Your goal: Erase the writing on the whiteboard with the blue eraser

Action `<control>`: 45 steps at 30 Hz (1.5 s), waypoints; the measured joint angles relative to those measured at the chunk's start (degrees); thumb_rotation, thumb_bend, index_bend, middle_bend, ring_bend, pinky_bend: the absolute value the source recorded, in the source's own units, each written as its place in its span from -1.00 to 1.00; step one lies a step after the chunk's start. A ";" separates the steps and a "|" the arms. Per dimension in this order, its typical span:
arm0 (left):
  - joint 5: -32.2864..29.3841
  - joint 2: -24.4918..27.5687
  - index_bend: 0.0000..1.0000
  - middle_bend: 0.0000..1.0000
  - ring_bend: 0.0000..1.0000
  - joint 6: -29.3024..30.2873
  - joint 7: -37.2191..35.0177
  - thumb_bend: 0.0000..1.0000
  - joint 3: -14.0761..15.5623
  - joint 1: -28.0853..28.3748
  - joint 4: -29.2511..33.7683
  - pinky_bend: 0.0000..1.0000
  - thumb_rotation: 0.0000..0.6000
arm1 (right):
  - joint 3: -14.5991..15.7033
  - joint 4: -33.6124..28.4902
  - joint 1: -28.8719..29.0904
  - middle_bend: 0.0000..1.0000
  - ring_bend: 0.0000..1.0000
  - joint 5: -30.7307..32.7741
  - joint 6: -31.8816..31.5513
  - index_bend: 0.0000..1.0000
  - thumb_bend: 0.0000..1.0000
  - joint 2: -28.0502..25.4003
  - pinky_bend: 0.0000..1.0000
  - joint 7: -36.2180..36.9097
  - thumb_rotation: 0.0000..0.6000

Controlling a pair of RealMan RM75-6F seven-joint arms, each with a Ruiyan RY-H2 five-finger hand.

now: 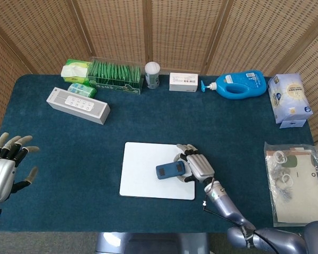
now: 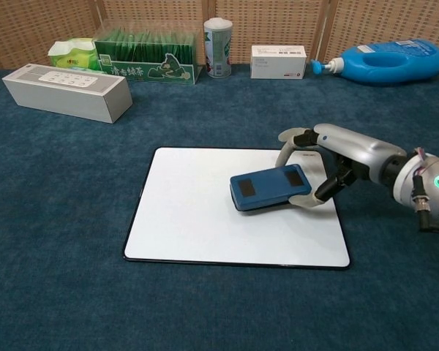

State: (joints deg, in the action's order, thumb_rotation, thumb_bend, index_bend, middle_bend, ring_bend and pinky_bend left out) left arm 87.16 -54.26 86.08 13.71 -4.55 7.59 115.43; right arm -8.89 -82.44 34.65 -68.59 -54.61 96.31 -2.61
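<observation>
- Blue eraser, flat and rectangular, lies face-down on the whiteboard in its right half, near the middle, slightly askew to the board's edges.
- White board surface shows no legible writing in either view; whether faint marks remain cannot be told.
- Whiteboard rests on the dark blue table, nearer the front edge than the back, roughly midway between the left and right edges.
- Right hand holds the eraser by its right end: fingers arch over the far side, thumb against the near side.
- Right forearm reaches in low from the table's front-right corner, wrist close above the board's right edge.
- Left hand hovers at the table's left edge, holding nothing, fingers spread.
- Risk: the grip takes only one end, so a sideways stroke could pivot the eraser out of the fingers.
- Risk: the board lies loose on cloth; heavy pressure might drag it, since the left hand does not steady it.
</observation>
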 measured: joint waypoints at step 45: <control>-1.27 -0.80 -0.36 -0.62 -0.69 0.27 1.52 -0.12 -0.68 0.26 -0.58 -1.00 1.00 | 0.19 -3.51 -0.31 -0.83 -1.00 1.46 0.21 0.48 -0.50 -1.44 -1.00 -4.16 1.00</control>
State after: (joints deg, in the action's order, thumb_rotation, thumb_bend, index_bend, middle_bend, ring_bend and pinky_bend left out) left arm 85.89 -55.05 86.35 15.23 -5.24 7.84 114.85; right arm -8.71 -85.94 34.34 -67.13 -54.40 94.87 -6.77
